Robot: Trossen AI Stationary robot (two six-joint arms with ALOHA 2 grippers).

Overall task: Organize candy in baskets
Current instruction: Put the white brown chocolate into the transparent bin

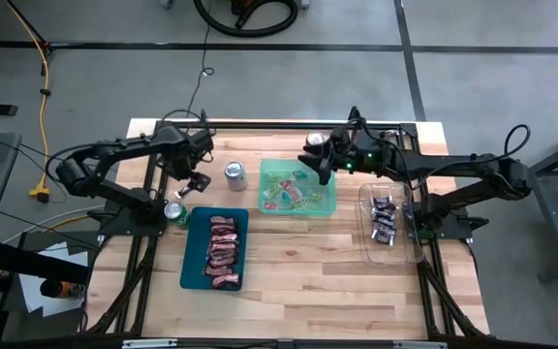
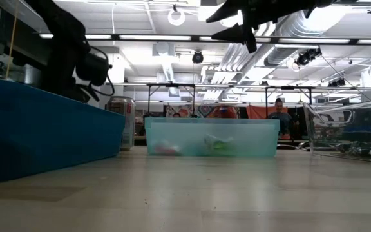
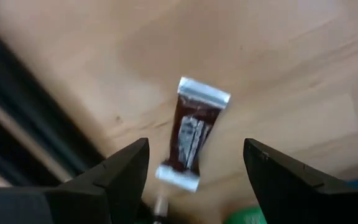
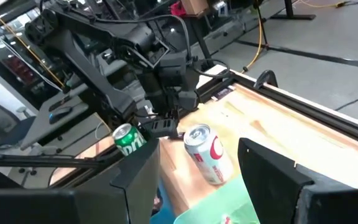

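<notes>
One dark brown candy (image 3: 191, 134) with silver crimped ends lies flat on the bare wood. My left gripper (image 3: 194, 171) points down over it, open, with a finger on either side and clear of it; in the high view my left gripper (image 1: 198, 184) is left of the silver can. The teal basket (image 1: 188, 260) holds several red-and-dark candies. Mixed bright candies lie in the light green basket (image 1: 329, 206), dark ones in the clear basket (image 1: 366, 233). My right gripper (image 1: 318, 167) hangs open and empty above the green basket's far edge, pointing toward the table's left.
A silver can (image 1: 235, 175) stands between my left gripper and the green basket. A green can (image 1: 174, 211) stands by the teal basket's far left corner. Dark frame rails (image 1: 289, 124) run along the table's far edge. Bare wood (image 1: 308, 281) lies toward the near edge.
</notes>
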